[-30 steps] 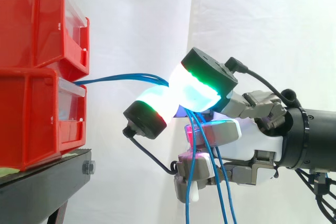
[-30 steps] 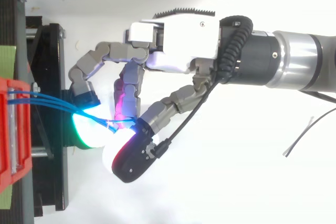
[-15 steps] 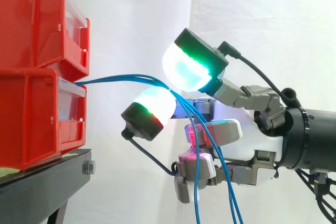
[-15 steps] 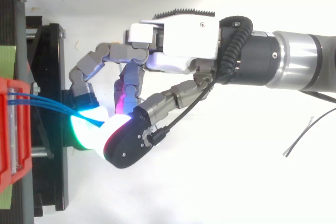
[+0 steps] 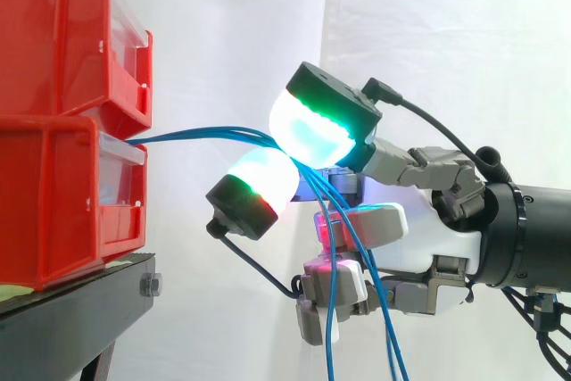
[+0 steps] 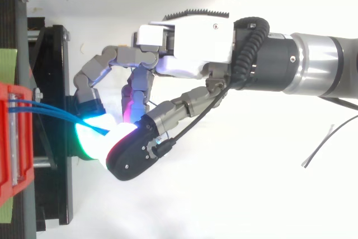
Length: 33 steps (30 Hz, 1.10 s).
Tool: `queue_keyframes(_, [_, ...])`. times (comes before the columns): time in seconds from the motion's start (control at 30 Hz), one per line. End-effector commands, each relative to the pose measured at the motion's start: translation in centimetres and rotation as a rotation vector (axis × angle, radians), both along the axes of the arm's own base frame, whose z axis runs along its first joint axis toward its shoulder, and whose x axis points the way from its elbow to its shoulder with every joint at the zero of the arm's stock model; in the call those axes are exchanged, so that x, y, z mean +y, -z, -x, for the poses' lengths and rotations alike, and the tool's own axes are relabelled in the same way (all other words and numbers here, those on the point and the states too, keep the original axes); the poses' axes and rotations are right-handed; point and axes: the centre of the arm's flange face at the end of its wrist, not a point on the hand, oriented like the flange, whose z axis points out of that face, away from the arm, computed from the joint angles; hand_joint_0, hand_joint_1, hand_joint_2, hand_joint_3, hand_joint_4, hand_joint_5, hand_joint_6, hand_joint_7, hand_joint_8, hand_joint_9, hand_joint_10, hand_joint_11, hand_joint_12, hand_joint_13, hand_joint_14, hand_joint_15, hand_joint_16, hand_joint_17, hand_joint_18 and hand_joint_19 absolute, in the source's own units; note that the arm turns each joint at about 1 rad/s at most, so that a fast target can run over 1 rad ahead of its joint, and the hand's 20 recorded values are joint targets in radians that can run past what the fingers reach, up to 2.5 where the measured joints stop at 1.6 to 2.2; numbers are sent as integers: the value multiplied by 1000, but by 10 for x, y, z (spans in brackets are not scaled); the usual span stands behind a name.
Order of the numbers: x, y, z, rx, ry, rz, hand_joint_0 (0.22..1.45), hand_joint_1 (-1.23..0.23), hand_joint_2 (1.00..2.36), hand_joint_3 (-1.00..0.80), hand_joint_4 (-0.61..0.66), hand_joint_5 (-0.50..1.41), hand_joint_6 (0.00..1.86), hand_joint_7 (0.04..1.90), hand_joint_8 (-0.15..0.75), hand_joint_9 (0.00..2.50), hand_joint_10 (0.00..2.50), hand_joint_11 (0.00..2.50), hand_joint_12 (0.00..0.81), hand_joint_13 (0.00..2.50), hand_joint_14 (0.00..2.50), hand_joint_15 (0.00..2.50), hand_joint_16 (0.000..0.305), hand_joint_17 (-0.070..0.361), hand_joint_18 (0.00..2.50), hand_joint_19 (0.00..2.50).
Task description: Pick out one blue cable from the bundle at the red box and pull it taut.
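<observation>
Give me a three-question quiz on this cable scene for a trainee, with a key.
1. True or false: past the hand, the blue cables hang downward.
2. The red bins stand on: A) a black stand; B) a white table; C) a blue tray.
3. How many red bins are stacked in the side view?
Key: 1 true; 2 A; 3 two.
</observation>
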Motion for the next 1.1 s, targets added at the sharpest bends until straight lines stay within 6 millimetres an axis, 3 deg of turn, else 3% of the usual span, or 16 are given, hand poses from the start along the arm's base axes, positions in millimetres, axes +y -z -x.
queue_keyframes(0.0, [0,1,0,1,0,0,705,-902,1013,-345,22,-106,910,1128,316,1437,34,1034,380,1271,25,723,51,115,992,723])
queue_keyframes(0.13, [0,0,0,0,0,0,775,-932,1006,-426,-97,-118,928,1183,309,1426,34,1041,369,1257,28,722,50,114,976,706])
queue_keyframes(0.23, [0,0,0,0,0,-2,794,-906,1000,-500,-182,-136,949,1108,289,1409,32,1035,358,1249,27,719,49,111,968,693])
queue_keyframes(0.37, [0,0,0,0,0,-2,643,-881,1000,-500,29,-134,935,945,286,1408,31,1026,363,1242,26,718,49,111,961,704])
queue_keyframes(0.57, [0,-1,0,-3,0,0,526,-758,1000,-500,83,-124,923,837,304,1437,30,1013,388,1264,26,714,52,118,975,712])
queue_keyframes(0.63, [0,-1,0,-5,0,0,532,-636,1000,-500,91,-118,901,843,295,1440,30,1004,380,1264,26,718,52,117,971,719])
queue_keyframes(0.83, [0,-1,0,-3,-2,-2,587,-495,1000,-500,62,-111,866,930,287,1459,32,1005,373,1265,26,718,49,111,945,743])
queue_keyframes(0.93, [0,0,0,0,-2,-1,620,-560,1002,-485,20,-105,861,923,294,1457,33,996,372,1264,26,726,49,111,938,750])
queue_keyframes(1.07, [0,1,0,1,-2,-1,609,-633,1014,-335,22,-101,868,937,298,1459,31,998,378,1262,26,724,49,111,937,752])
